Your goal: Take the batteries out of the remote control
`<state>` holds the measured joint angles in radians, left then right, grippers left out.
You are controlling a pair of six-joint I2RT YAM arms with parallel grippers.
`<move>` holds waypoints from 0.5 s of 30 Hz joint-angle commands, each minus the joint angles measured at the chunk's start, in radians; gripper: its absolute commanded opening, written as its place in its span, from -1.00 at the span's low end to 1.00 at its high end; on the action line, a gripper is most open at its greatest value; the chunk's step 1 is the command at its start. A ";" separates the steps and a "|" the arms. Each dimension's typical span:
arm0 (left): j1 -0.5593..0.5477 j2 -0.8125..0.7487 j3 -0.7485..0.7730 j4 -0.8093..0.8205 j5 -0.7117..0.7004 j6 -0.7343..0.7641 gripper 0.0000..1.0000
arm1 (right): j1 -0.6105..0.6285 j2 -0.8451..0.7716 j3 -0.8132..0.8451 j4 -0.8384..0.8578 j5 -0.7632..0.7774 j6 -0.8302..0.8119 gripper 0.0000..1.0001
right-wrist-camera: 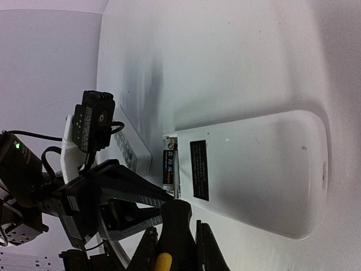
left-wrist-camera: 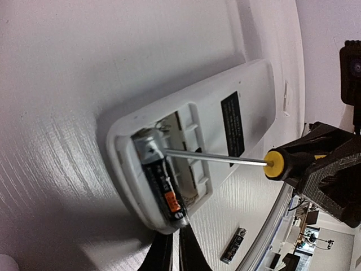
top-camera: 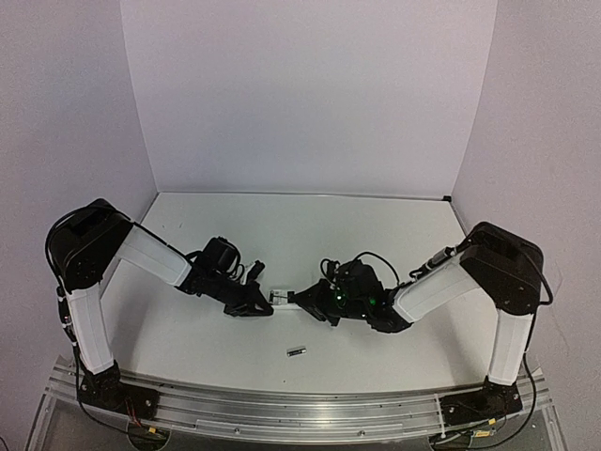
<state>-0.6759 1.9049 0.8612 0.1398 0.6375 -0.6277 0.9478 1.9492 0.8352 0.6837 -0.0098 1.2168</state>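
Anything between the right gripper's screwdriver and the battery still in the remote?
Nothing visible. The compartment is uncovered, and the screwdriver, held in the right gripper, has its tip at one end of the battery in the remote. The space above the battery looks open too.

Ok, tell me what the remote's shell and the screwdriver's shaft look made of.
Remote shell: white plastic by its look, satin finish, with moulded ribs in the open battery bay. Screwdriver shaft: bare metal, probably steel, thin with a bright glint.
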 commanded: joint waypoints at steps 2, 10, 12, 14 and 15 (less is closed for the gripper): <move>-0.007 0.004 -0.015 -0.029 -0.023 0.006 -0.89 | -0.002 0.061 0.029 0.135 -0.163 0.174 -1.00; -0.007 -0.015 -0.022 -0.030 -0.043 0.005 -0.89 | -0.001 0.081 0.042 0.283 -0.197 0.221 -1.00; -0.007 -0.025 -0.026 -0.031 -0.049 0.005 -0.89 | -0.001 0.101 0.054 0.346 -0.208 0.250 -1.00; -0.007 -0.046 -0.038 -0.024 -0.053 0.004 -0.89 | -0.001 0.113 0.074 0.366 -0.221 0.269 -1.00; -0.007 -0.064 -0.048 -0.018 -0.053 0.003 -0.88 | -0.001 0.114 0.078 0.367 -0.223 0.268 -1.00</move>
<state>-0.6838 1.8969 0.8534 0.1369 0.6298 -0.6277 0.9389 2.0454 0.8548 0.9011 -0.1721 1.4152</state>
